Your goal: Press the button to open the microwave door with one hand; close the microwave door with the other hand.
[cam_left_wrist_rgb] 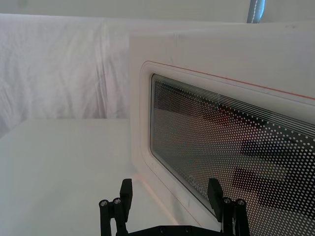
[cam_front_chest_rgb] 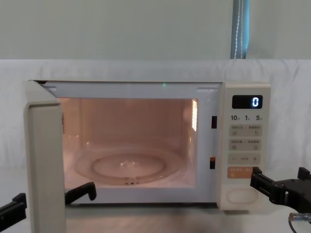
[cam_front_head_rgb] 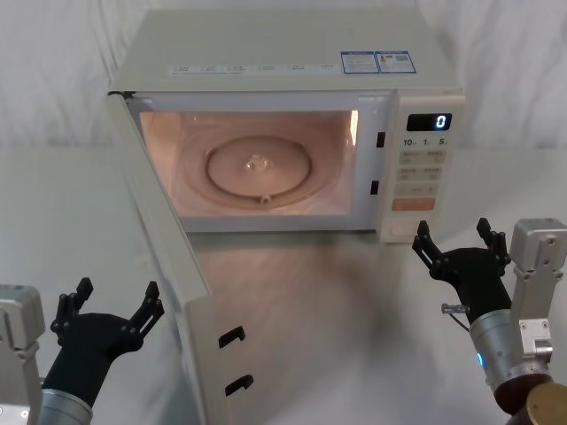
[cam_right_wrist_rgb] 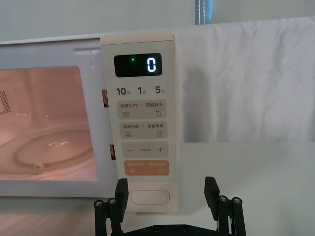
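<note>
The cream microwave (cam_front_head_rgb: 292,62) stands with its cavity lit. The microwave door (cam_front_head_rgb: 173,266) is swung wide open toward me on the left, its latch hooks showing at the free edge. My left gripper (cam_front_head_rgb: 118,290) is open and sits just outside the door's outer face; the left wrist view shows the door (cam_left_wrist_rgb: 142,123) and its dotted window close ahead of the left gripper (cam_left_wrist_rgb: 170,184). The wide cream button (cam_right_wrist_rgb: 149,196) is at the bottom of the control panel. My right gripper (cam_right_wrist_rgb: 167,182) hangs open right in front of the button (cam_front_head_rgb: 403,229), not touching it.
The display (cam_right_wrist_rgb: 138,65) shows a blue 0. An orange key (cam_right_wrist_rgb: 142,168) sits just above the button. A glass turntable (cam_front_head_rgb: 259,168) lies inside the cavity. White cloth covers the table (cam_front_head_rgb: 354,336) and the wall behind.
</note>
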